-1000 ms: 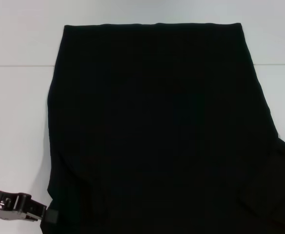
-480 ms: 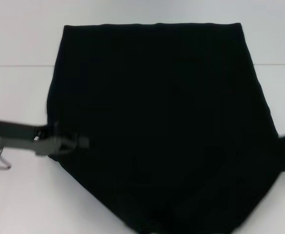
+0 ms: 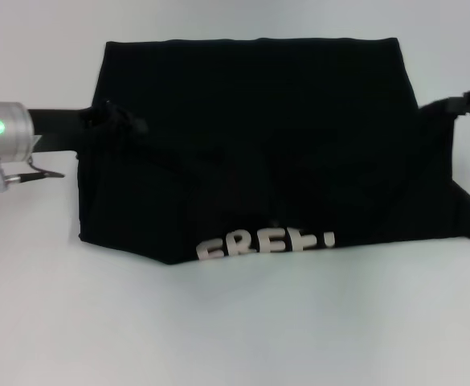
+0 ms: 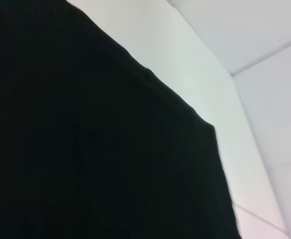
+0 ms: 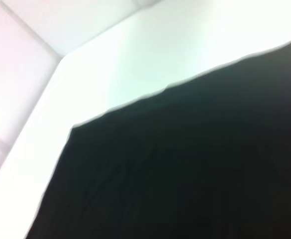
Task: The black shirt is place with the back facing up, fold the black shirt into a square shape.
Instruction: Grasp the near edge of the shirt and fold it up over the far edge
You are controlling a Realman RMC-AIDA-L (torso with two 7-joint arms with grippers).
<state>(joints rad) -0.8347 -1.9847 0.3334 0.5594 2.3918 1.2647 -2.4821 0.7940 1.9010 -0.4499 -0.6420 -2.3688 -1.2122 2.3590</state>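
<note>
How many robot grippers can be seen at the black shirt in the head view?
2. The left gripper is at the left edge of the black shirt; the right gripper is at its right edge. Dark cloth partly hides their fingers.

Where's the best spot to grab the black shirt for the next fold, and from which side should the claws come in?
Probably the near folded edge of the black shirt, the one carrying the cream lettering. It lies straight, clear of both arms, with bare table in front. Coming from the robot's side, one claw near each corner should pinch it evenly.
</note>
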